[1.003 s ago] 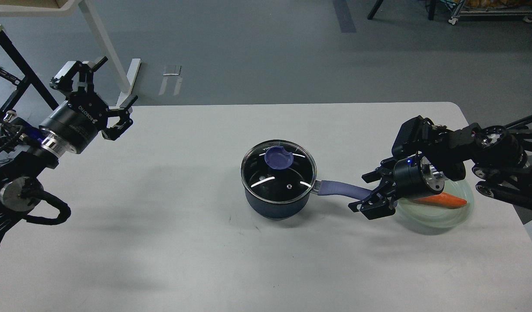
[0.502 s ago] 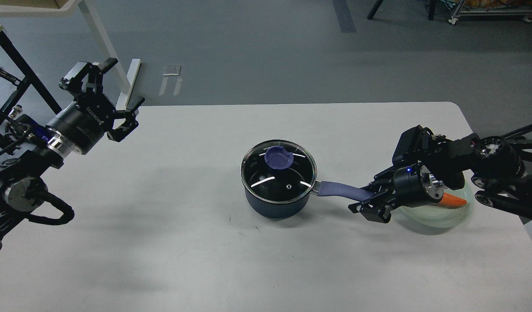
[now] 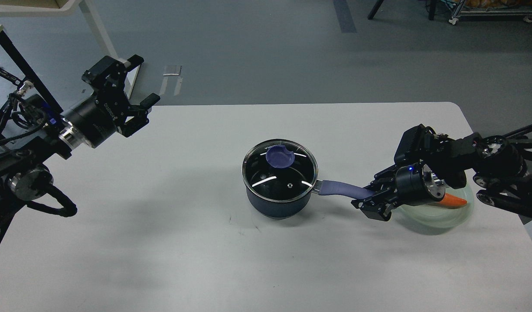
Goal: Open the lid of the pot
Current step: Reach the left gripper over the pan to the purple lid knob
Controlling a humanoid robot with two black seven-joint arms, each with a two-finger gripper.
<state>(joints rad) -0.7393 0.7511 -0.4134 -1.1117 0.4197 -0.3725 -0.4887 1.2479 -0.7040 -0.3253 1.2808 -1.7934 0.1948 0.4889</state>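
A dark blue pot (image 3: pixel 274 203) stands in the middle of the white table (image 3: pixel 161 242), covered by a glass lid (image 3: pixel 279 171) with a blue knob (image 3: pixel 279 157). Its blue handle (image 3: pixel 341 189) points right. My right gripper (image 3: pixel 372 198) is shut on the end of that handle. My left gripper (image 3: pixel 135 93) is open and empty, raised above the table's far left corner, well away from the pot.
A clear glass plate (image 3: pixel 439 214) with an orange carrot (image 3: pixel 453 200) lies right of the pot, partly under my right arm. White and black table legs stand beyond the far left edge.
My right gripper has closed on the pot handle. My left gripper has moved right and up, toward the pot. The pot shifted very slightly right.
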